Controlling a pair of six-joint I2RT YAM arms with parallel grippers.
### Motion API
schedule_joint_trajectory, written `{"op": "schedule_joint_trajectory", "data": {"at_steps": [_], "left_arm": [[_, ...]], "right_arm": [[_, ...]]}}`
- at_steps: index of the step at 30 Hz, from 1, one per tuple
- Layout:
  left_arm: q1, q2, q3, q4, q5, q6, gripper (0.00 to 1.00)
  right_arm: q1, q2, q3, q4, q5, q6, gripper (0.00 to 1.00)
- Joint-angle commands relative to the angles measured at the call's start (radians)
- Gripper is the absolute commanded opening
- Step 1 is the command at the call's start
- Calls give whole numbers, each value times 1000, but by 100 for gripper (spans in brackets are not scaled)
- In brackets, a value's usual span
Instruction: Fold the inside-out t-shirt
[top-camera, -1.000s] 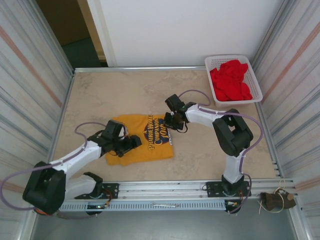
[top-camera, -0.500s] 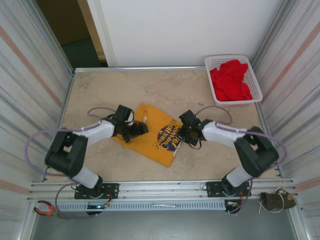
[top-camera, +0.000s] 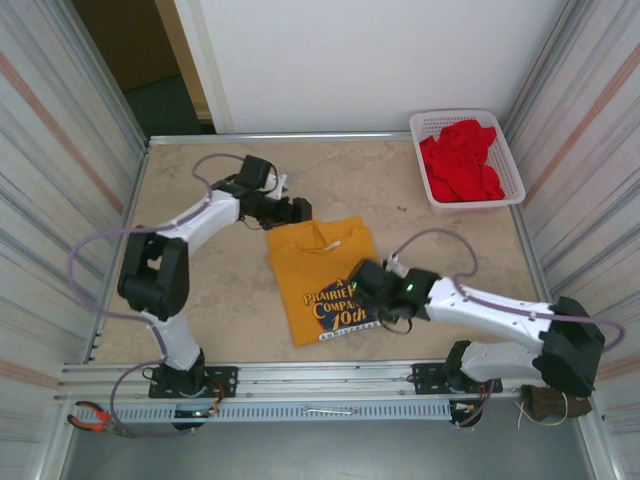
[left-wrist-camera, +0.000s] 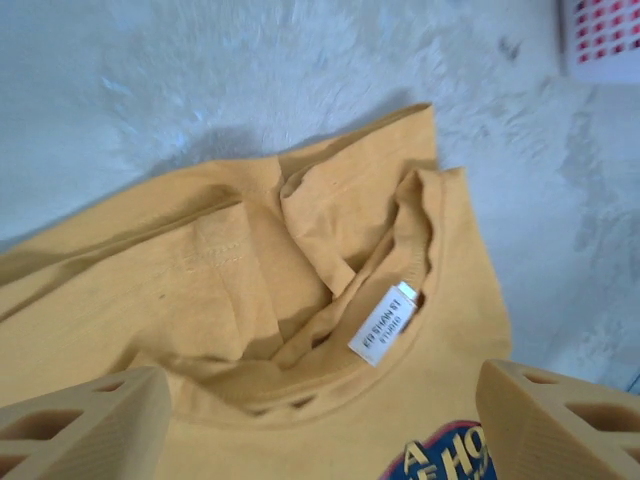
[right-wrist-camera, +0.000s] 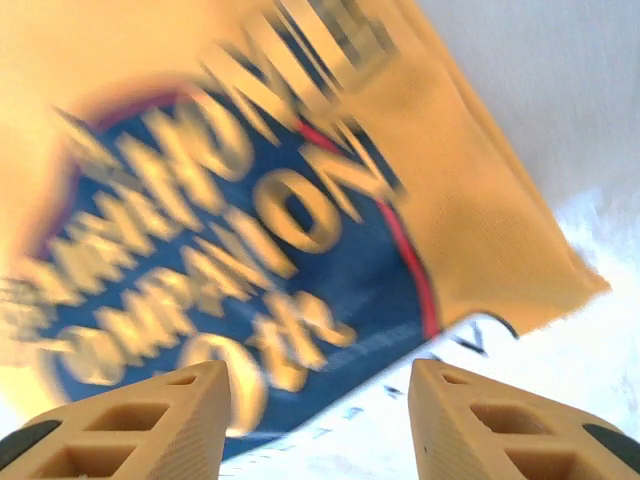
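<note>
Since a second ago the t-shirt (top-camera: 322, 262) has turned and is now lying mid-table with its collar (left-wrist-camera: 410, 215) facing the far side and its blue print (top-camera: 335, 305) toward the near rail. The left gripper (top-camera: 297, 210) has swung up from the shirt's near-left side and is hovering just beyond the collar, its fingers (left-wrist-camera: 80, 420) standing wide apart with nothing between them (the white tag (left-wrist-camera: 383, 325) is showing inside the neckline). The right gripper (top-camera: 364, 284) has moved to the print's right edge, its fingers (right-wrist-camera: 130, 420) parting and gripping nothing. Bare table (top-camera: 200, 290) is lying open left of the shirt and on the far side. The basket (top-camera: 512, 165) of red garments (top-camera: 460, 160) is sitting well apart in the far-right corner. The hem is lying near the front edge.
</note>
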Motion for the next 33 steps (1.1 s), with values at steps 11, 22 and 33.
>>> {"op": "schedule_joint_trajectory", "data": {"at_steps": [11, 22, 33], "left_arm": [[91, -245, -486, 196, -23, -323, 81], [90, -167, -485, 265, -9, -350, 70], [91, -58, -439, 333, 51, -305, 48]], "right_arm": [[-568, 398, 304, 192, -426, -862, 71], [-604, 612, 345, 286, -548, -852, 63], [-614, 601, 213, 405, -591, -751, 28]]}}
